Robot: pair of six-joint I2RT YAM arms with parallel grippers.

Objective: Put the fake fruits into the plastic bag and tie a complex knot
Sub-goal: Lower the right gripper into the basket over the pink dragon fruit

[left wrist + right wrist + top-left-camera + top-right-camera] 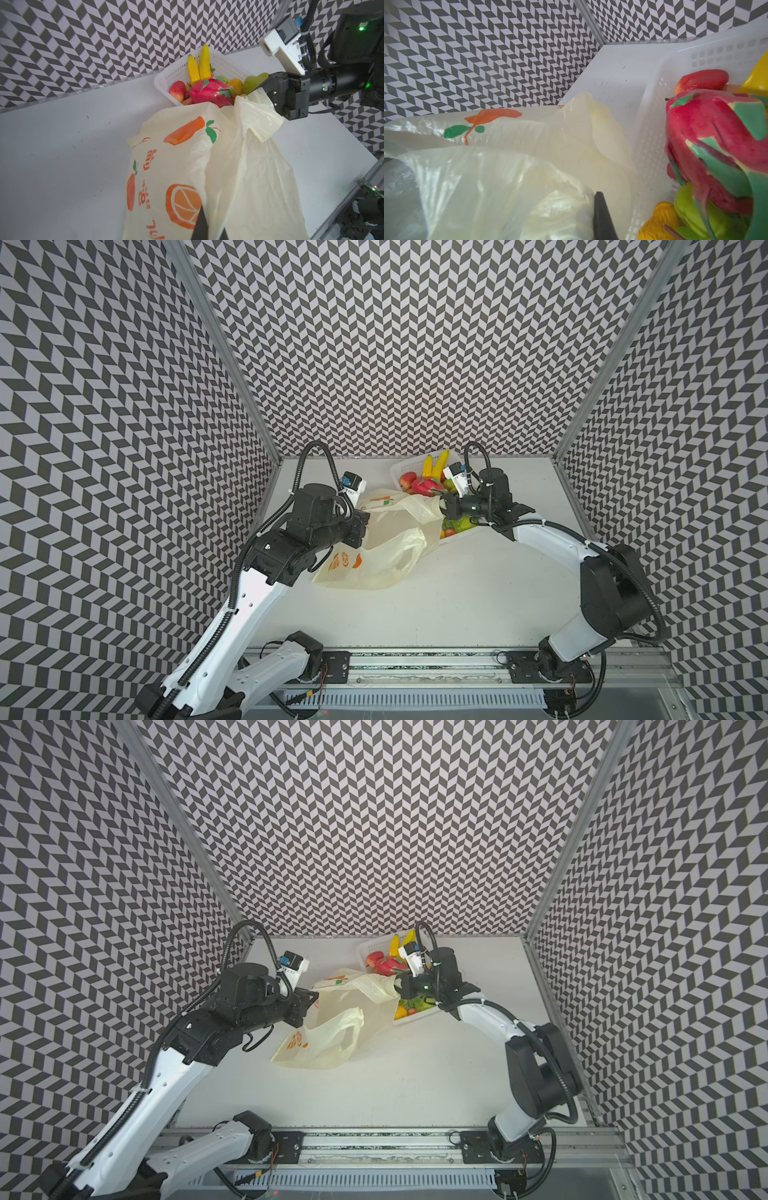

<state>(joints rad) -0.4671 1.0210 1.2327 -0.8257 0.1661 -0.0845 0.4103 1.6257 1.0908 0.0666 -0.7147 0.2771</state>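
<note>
- Clenched jaws on left gripper (212, 230), pinching the plastic bag (386, 547) film.
- Cannot tell for right gripper (264, 93) jaws; bag handle touching its tip.
- Lies toward the table (457, 593) far edge, mouth beside white basket (176, 76) holding the fake fruits (209, 93).

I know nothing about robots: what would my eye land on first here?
First, the thin pale-yellow plastic bag printed with oranges, slumped mid-table and held at its edges by the left arm's fingers and the right arm's fingers. Behind it, toward the back wall, a white perforated plastic basket brims with glossy fake fruits, a pink-red dragon fruit and yellow bananas on top. Dizzying black-and-white zigzag walls surround everything.
</note>
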